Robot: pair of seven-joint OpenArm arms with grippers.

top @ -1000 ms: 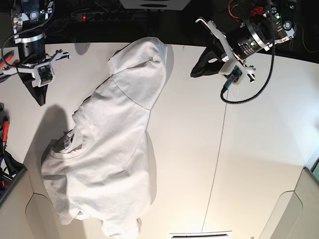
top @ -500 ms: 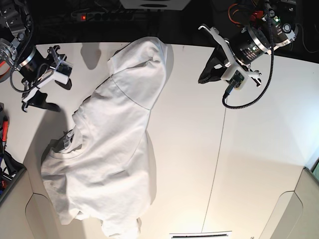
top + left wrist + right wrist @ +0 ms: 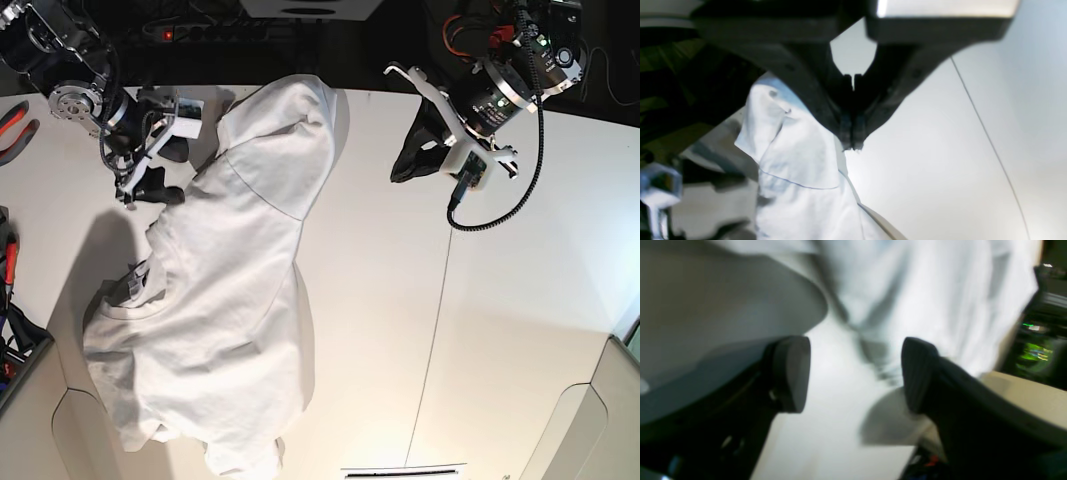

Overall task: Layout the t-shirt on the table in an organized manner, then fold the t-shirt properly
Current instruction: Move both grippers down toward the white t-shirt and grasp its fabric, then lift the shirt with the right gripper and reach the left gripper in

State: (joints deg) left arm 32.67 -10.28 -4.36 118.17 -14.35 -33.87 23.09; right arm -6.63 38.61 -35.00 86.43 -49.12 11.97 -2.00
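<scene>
The white t-shirt (image 3: pixel 240 290) lies crumpled in a long diagonal heap on the table (image 3: pixel 520 300), running from the back centre to the front left. Its collar (image 3: pixel 125 300) shows at the left side of the heap. My right gripper (image 3: pixel 165 170) hovers open at the shirt's upper left edge. In the right wrist view the right gripper (image 3: pixel 855 373) is empty, with the t-shirt (image 3: pixel 923 290) just beyond its fingers. My left gripper (image 3: pixel 400 168) is shut and empty over bare table to the right of the shirt. The left wrist view shows the left gripper (image 3: pixel 851 143) closed, with the t-shirt (image 3: pixel 800 166) behind it.
A thin dark seam (image 3: pixel 435 330) crosses the table right of the shirt. Red-handled pliers (image 3: pixel 15 115) and more tools (image 3: pixel 8 260) lie at the left edge. A power strip (image 3: pixel 200 33) and cables sit behind the table. A beige panel (image 3: pixel 600 420) stands at the front right.
My right arm has swung from the far left to the shirt's upper left edge, and its jaws have opened. My left gripper has shifted slightly toward the front and stays shut.
</scene>
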